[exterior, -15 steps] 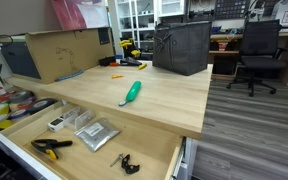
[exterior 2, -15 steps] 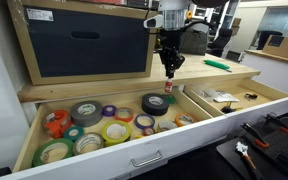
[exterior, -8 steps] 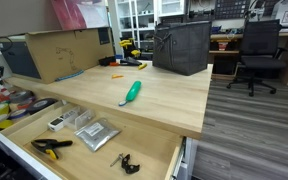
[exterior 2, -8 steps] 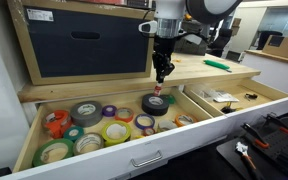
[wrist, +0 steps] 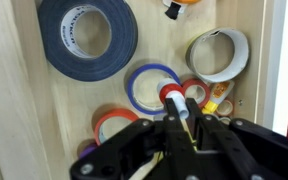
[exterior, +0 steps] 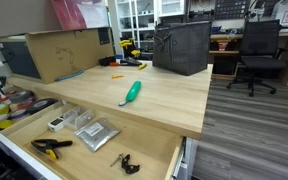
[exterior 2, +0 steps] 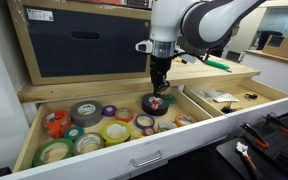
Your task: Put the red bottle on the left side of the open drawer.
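My gripper (exterior 2: 158,84) hangs low over the left compartment of the open drawer (exterior 2: 134,157), just above the tape rolls. In the wrist view my gripper (wrist: 180,122) is shut on the red bottle (wrist: 171,95). The bottle is tiny, with a red cap and a pale body, and it points down at the rolls. The drawer is pale wood, with a divider slat (exterior 2: 198,105) between its two compartments. It also shows in an exterior view (exterior: 162,160). The bottle is small but visible in one exterior view.
Several tape rolls fill the left compartment, among them a big grey one (wrist: 87,35) (exterior 2: 84,112). The teal-green tool (exterior: 131,93) lies on the desktop. A cardboard box (exterior: 54,50) and a black bag (exterior: 181,45) stand behind it. Small tools (exterior: 49,147) lie in the right compartment.
My gripper has moved left and down with the bottle, from higher up to low over the tape rolls.
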`<control>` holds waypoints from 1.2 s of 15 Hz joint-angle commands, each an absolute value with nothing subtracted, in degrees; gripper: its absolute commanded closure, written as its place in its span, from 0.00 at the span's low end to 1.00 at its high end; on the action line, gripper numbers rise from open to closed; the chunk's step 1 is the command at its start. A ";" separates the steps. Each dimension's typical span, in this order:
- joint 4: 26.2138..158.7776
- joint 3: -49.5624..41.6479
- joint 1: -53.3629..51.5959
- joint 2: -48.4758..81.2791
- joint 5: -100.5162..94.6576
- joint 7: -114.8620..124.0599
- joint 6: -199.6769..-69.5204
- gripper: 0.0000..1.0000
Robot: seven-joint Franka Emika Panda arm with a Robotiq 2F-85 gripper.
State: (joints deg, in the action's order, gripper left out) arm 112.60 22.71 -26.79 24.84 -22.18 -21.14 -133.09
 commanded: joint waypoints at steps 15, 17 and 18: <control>106.21 16.73 -38.84 35.06 -26.97 -11.12 -141.62 0.96; 106.85 15.71 -39.33 34.89 -27.38 -10.94 -142.02 0.96; 107.02 15.46 -39.39 34.98 -27.41 -11.04 -142.15 0.96</control>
State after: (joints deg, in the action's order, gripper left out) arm 107.16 17.06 -38.28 34.86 -25.94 -12.94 -141.36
